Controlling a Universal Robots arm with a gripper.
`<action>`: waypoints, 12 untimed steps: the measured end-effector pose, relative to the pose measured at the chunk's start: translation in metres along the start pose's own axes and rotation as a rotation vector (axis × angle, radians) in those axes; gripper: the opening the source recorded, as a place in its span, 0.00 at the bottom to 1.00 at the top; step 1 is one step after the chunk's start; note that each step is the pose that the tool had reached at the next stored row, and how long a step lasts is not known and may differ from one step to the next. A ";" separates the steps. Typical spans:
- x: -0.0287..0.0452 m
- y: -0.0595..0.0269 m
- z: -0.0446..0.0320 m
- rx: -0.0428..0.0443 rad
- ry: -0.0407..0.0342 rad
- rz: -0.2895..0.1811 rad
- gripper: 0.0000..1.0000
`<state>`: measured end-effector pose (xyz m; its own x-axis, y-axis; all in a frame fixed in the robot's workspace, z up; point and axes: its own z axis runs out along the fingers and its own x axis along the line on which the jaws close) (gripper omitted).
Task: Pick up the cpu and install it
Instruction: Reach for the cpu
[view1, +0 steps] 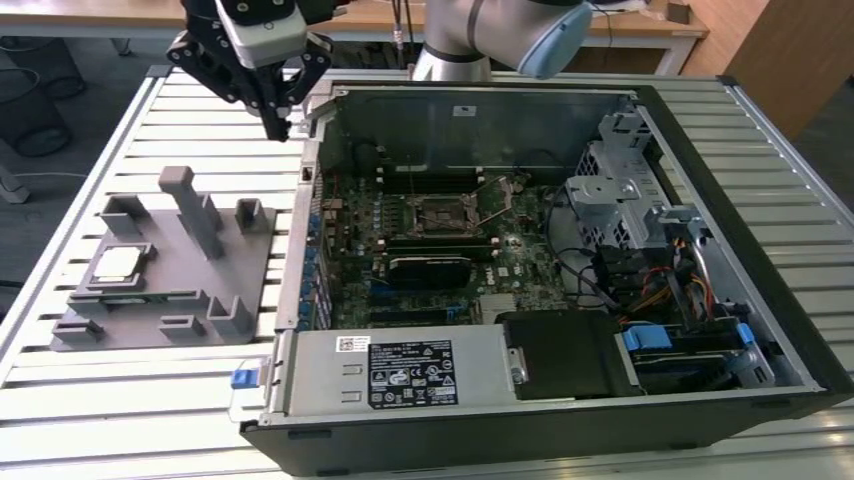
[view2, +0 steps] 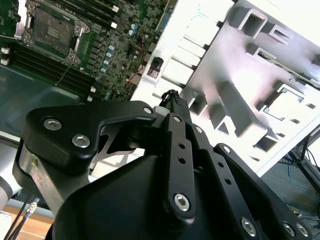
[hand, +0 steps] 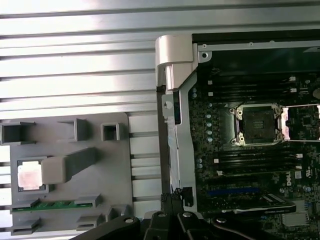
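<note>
The cpu (view1: 118, 263) is a shiny silver square lying flat in a recess of the grey holder (view1: 160, 300), on the slatted table at the exterior view's left. In the first wrist view the cpu (hand: 30, 175) sits in the same recess. My gripper (view1: 280, 128) hangs in the air above the table, beside the back corner of the open computer case (view1: 747, 400) and well away from the cpu. Its black fingers (view2: 172, 100) meet at the tips, shut on nothing. The open socket (view1: 445, 212) shows on the motherboard, with its metal frame lifted (hand: 257, 125).
A green memory stick (hand: 52, 205) lies in a slot of the holder, whose tall grey posts (view1: 187, 205) stand up near the cpu. The case wall (hand: 172, 100) rises between holder and motherboard. Drive cages and cables (view1: 641, 230) crowd the case at the exterior view's right.
</note>
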<state>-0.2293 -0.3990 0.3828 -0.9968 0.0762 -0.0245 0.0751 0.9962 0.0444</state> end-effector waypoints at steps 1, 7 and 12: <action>0.0007 0.0000 0.0003 -0.0001 -0.0001 0.000 0.11; 0.0067 -0.0006 0.0012 0.0000 0.0001 0.000 0.11; 0.0142 -0.0011 0.0020 0.0000 0.0006 0.000 0.11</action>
<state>-0.2435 -0.3989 0.3805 -0.9968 0.0763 -0.0239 0.0752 0.9962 0.0444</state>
